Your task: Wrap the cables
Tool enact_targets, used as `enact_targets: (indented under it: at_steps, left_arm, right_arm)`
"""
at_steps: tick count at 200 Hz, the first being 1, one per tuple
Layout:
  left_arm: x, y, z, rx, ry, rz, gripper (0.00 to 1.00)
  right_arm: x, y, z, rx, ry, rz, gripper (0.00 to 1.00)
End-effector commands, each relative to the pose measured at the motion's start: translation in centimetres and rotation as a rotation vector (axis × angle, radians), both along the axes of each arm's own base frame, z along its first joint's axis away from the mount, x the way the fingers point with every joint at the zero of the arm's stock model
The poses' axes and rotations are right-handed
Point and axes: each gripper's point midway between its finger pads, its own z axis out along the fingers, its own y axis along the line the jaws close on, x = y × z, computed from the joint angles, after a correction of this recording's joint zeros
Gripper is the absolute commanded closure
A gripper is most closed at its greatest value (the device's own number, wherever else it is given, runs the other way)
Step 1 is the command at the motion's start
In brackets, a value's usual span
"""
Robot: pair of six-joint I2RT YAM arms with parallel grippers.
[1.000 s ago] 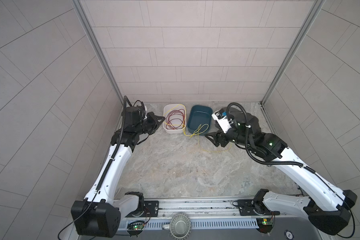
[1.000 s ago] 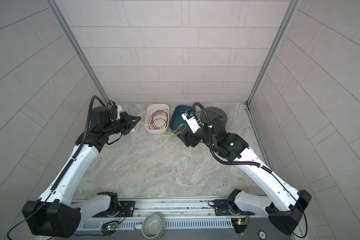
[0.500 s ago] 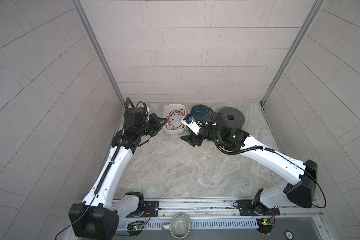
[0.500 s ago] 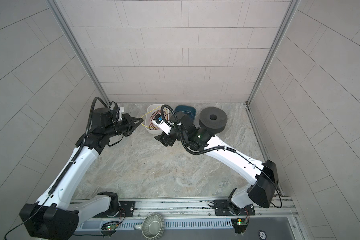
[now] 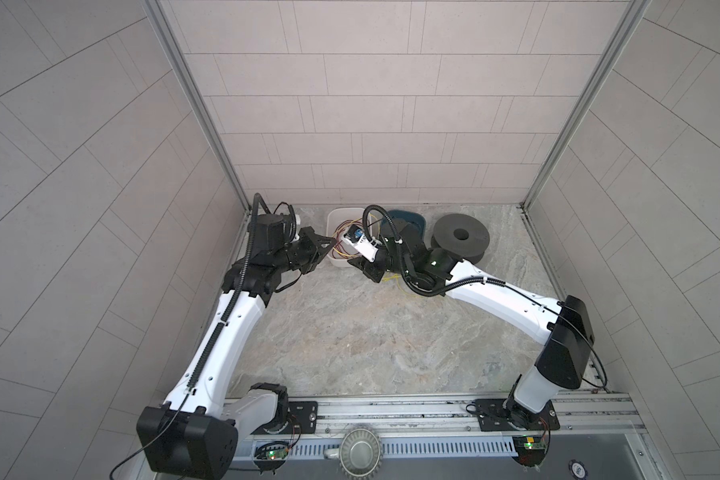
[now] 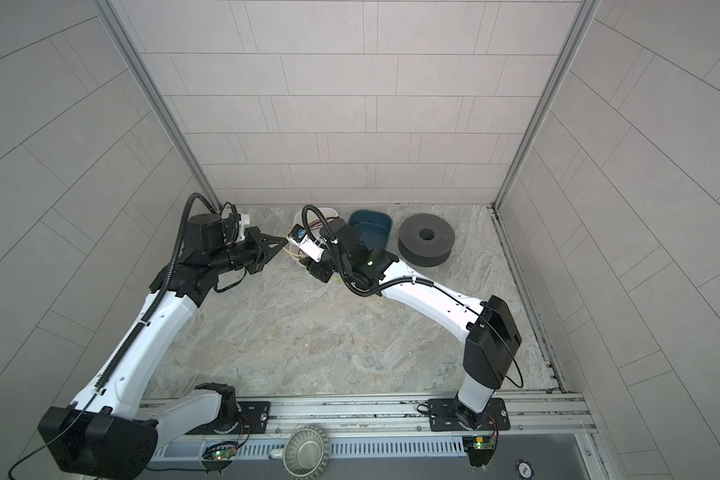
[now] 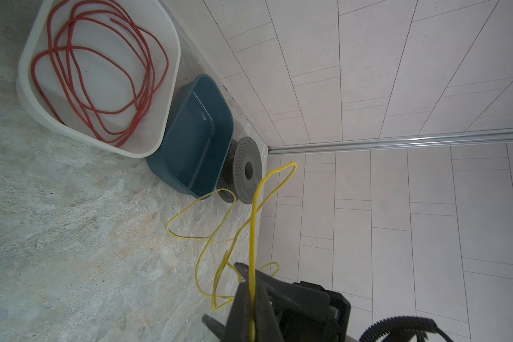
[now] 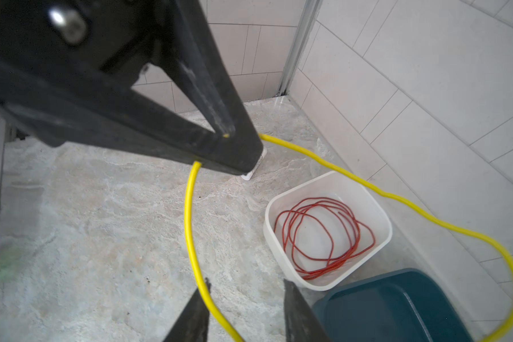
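One yellow cable (image 7: 252,225) was in play. The left tool (image 7: 251,302) was clamped fully closed on it, the cable running up through the pressed fingertips. In the right wrist view the cable (image 8: 190,225) came out on both sides of that tool's tip (image 8: 243,160).

One run dropped from there into the gap of the right tool (image 8: 246,296). That tool's two fingers stood apart. The cable lay against the inner edge of one finger (image 8: 200,299) and was not pinched.

The other run arced above the white bin (image 8: 271,248) towards the blue bin (image 8: 382,308). More of the cable lay in a few loose loops on the counter (image 5: 350,332), just in front of the blue bin (image 7: 190,139) and the spool (image 7: 243,154).

Two bins stood side by side against the back wall, one white (image 7: 27,100) and one dark blue. One red wire (image 7: 147,86) lay coiled inside the white bin. The blue bin held nothing that showed.

One grey spool (image 5: 474,241) stood just beyond the blue bin, bare of cable. The two arms met tip to tip in front of the white bin in both top views, with the left tool (image 6: 285,239) pointing at the right wrist.
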Motion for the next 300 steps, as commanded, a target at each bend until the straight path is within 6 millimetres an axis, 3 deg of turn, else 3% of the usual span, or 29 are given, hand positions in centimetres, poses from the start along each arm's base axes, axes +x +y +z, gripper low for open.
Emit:
enact_targets:
  at_steps: [1, 16, 26, 60, 79, 114, 155, 193, 242, 300]
  left_arm:
    - [-0.1, -0.2, 1.3, 0.016, -0.041, -0.02, 1.0]
    - [0.1, -0.1, 1.2, 0.024, -0.045, -0.015, 1.0]
    - [0.3, 0.0, 1.2, 0.026, -0.049, -0.011, 0.91]
    - [0.5, -0.2, 2.2, 0.021, -0.095, -0.024, 0.39]
    - [0.1, 0.0, 2.8, 0.039, -0.134, -0.021, 0.27]
    - [-0.6, 0.1, 4.7, 0.02, -0.298, -0.012, 0.31]
    - [-1.0, -1.8, 3.8, 0.019, -0.36, -0.086, 0.55]
    - [-0.8, -4.5, 2.6, 0.087, -0.41, -0.135, 0.56]
    - [-0.1, -5.9, 1.6, 0.17, -0.471, -0.143, 0.56]
    - [-0.8, -7.7, 0.4, 0.249, -0.527, -0.197, 0.59]
  right_arm:
    - [-0.1, 0.2, 1.9, 0.033, -0.039, 0.006, 0.78]
    - [-0.3, 0.1, 2.2, 0.043, -0.041, 0.003, 0.92]
    - [-0.3, -0.1, 2.4, 0.047, -0.043, -0.002, 1.0]
    - [0.1, -0.9, 3.6, 0.078, -0.047, -0.054, 1.0]
    - [0.8, -1.6, 4.9, 0.158, -0.016, -0.089, 1.0]
    - [1.9, -3.1, 7.1, 0.262, 0.034, -0.157, 1.0]
    - [2.0, -3.5, 8.8, 0.339, 0.087, -0.178, 1.0]
    - [1.7, -3.1, 9.5, 0.37, 0.119, -0.161, 1.0]
    - [1.2, -2.6, 9.2, 0.39, 0.155, -0.132, 1.0]
    - [1.2, -2.2, 9.3, 0.408, 0.18, -0.123, 1.0]
